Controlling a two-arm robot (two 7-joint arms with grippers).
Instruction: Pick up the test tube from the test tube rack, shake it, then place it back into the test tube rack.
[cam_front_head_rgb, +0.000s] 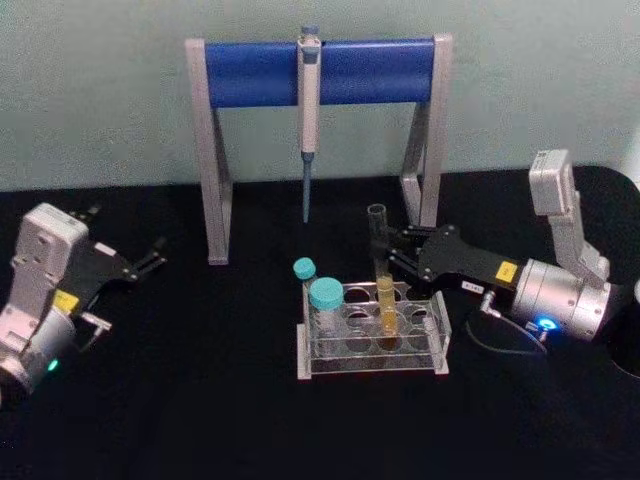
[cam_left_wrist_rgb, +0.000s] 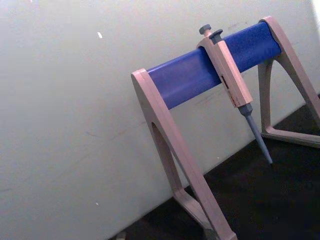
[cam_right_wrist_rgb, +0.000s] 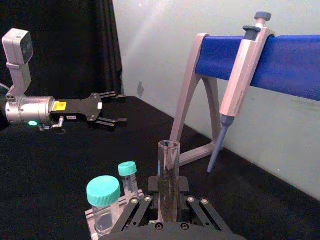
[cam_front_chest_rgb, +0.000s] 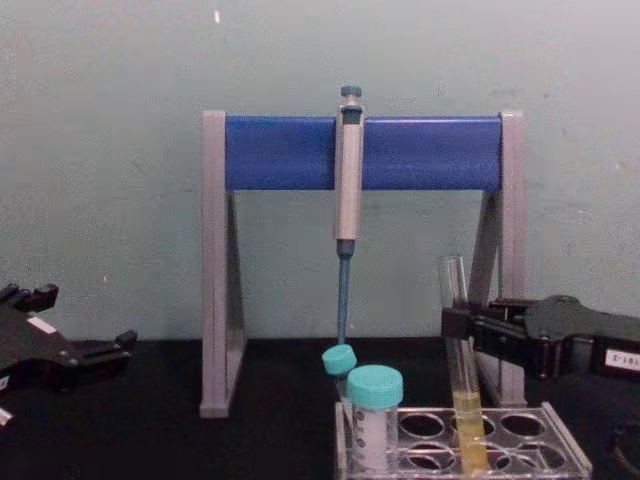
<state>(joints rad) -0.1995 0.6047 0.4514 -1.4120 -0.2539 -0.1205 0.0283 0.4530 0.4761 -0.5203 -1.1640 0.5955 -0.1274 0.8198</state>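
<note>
The test tube (cam_front_head_rgb: 379, 255) is a long clear glass tube with yellow liquid in its lower part. It stands upright in a middle hole of the clear test tube rack (cam_front_head_rgb: 375, 364). My right gripper (cam_front_head_rgb: 393, 251) reaches in from the right and is shut on the tube about halfway up. In the right wrist view the test tube (cam_right_wrist_rgb: 169, 175) sits tight between the two pads. In the chest view the near finger covers part of the test tube (cam_front_chest_rgb: 456, 290) above the test tube rack (cam_front_chest_rgb: 562, 442). My left gripper (cam_front_head_rgb: 125, 232) rests open at the far left, well away.
Two teal-capped tubes (cam_front_head_rgb: 325, 296) stand in the rack's left end, close beside the gripped tube. Behind the rack stands a tall grey-and-blue pipette stand (cam_front_head_rgb: 250, 72) with a pipette (cam_front_head_rgb: 309, 110) hanging tip down. Black tabletop stretches in front and to the left.
</note>
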